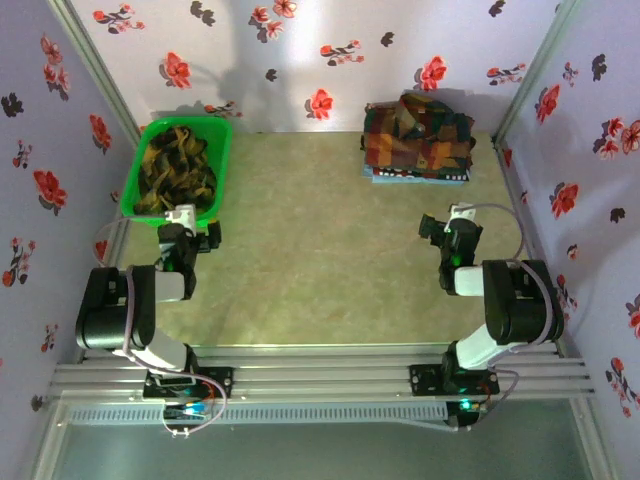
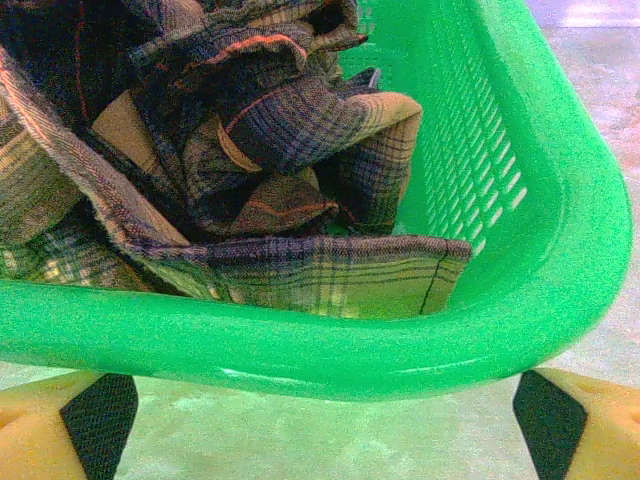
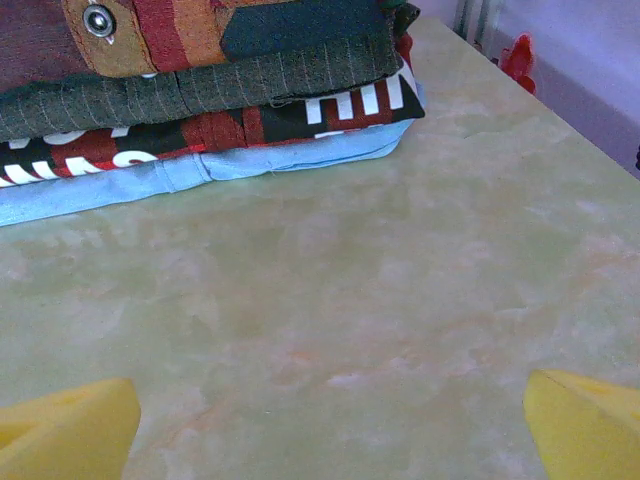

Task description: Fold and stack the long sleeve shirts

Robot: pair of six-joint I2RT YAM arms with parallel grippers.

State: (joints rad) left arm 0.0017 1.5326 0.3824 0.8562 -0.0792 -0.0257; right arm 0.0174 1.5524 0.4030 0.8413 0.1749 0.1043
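Green basket (image 1: 222,160): one, at 10 o'clock on the table (image 1: 320,260). The left wrist view has its near rim (image 2: 300,350) running across just ahead of the fingers.
Mustard-and-black shirt (image 1: 178,170): crumpled inside the basket, with a cuff or hem edge (image 2: 330,270) lying against the near wall. I count one, but cannot tell whether another is underneath.
Left gripper (image 1: 185,216): one, at 9 o'clock, just short of the basket's near rim. Its jaws are wide apart and hold nothing (image 2: 320,440).
Step in hand: most likely fetching the next shirt from the basket, with no grasp made yet.
Next move calls for: reaching over the rim, pinching a fold near the top of the heap, lifting it clear of the wall, then spreading it on the bare middle of the table.
Right gripper (image 1: 447,220): one, at 3 o'clock, facing the stack. Its jaws are apart and empty (image 3: 325,430).
Folded stack (image 1: 418,140): one, at 1 o'clock. The right wrist view shows four layers (image 3: 200,80): red-orange check on top, dark green, a lettered print, pale blue at the bottom.
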